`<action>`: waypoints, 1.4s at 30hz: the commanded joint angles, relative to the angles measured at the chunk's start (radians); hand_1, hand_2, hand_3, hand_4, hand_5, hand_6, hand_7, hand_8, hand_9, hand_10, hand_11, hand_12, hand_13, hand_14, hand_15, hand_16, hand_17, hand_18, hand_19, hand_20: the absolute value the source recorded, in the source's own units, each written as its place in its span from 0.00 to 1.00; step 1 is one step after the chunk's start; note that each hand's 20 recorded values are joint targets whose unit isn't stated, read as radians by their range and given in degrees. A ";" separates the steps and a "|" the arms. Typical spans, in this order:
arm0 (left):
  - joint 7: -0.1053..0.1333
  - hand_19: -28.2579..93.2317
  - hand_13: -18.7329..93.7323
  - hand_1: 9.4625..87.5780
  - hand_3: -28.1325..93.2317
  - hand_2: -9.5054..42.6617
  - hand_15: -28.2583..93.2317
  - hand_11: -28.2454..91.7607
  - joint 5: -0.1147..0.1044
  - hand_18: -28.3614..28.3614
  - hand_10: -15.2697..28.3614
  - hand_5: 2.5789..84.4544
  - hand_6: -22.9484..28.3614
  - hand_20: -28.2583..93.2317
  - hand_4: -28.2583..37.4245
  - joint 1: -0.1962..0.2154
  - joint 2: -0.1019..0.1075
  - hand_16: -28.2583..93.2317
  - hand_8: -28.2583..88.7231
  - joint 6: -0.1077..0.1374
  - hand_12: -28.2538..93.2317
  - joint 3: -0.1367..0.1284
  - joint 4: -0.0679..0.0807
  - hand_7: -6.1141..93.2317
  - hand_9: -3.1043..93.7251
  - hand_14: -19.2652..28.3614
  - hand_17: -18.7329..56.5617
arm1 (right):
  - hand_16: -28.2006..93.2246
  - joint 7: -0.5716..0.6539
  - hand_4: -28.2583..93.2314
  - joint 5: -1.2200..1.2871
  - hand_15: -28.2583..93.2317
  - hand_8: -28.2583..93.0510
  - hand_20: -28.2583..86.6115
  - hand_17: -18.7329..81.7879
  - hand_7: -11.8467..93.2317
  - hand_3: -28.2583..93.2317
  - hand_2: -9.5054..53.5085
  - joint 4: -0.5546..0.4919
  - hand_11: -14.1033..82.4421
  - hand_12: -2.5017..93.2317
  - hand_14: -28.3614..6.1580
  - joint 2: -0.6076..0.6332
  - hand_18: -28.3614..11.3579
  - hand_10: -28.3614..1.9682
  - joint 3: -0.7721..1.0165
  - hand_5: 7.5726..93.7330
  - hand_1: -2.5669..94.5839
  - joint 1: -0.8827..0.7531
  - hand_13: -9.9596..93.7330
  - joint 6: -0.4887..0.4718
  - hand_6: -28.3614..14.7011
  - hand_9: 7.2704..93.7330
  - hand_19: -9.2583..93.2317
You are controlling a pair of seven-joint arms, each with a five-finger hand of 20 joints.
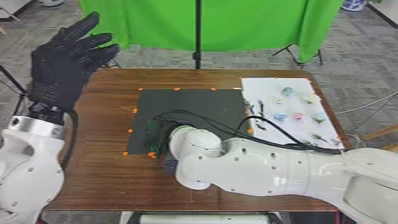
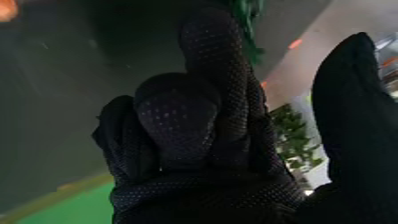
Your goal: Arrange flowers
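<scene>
Black right hand [image 1: 163, 134] — fingers relaxed, thumb apart

Even, fairly bright light fills the head view, seemingly from overhead. The white sheet [image 1: 266, 86] on the right is brightest, close to washing out. Soft highlights sit on the white shells of the right arm [image 1: 266, 167] and left arm [image 1: 31, 165], with gentle grey shading along their curves. At the far side, the green curtain [image 1: 258, 25] glows between darker folds. The right wrist view is dimmer: the black mat [image 1: 178, 102] sinks into murky shadow, while the sheet looks dull grey.
</scene>
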 commanded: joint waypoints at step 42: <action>0.077 0.72 0.36 0.14 0.85 0.34 0.67 0.45 -0.033 1.00 0.79 0.38 0.61 0.22 0.00 0.558 -0.159 0.14 0.18 0.137 0.32 -0.271 -0.116 0.16 0.33 0.98 0.12 | 0.31 0.154 0.04 -0.672 0.77 0.15 0.36 0.52 0.23 0.83 0.17 -0.480 0.44 0.18 0.31 0.639 0.09 0.25 0.837 0.53 0.30 -0.816 0.70 0.017 0.49 0.66 1.00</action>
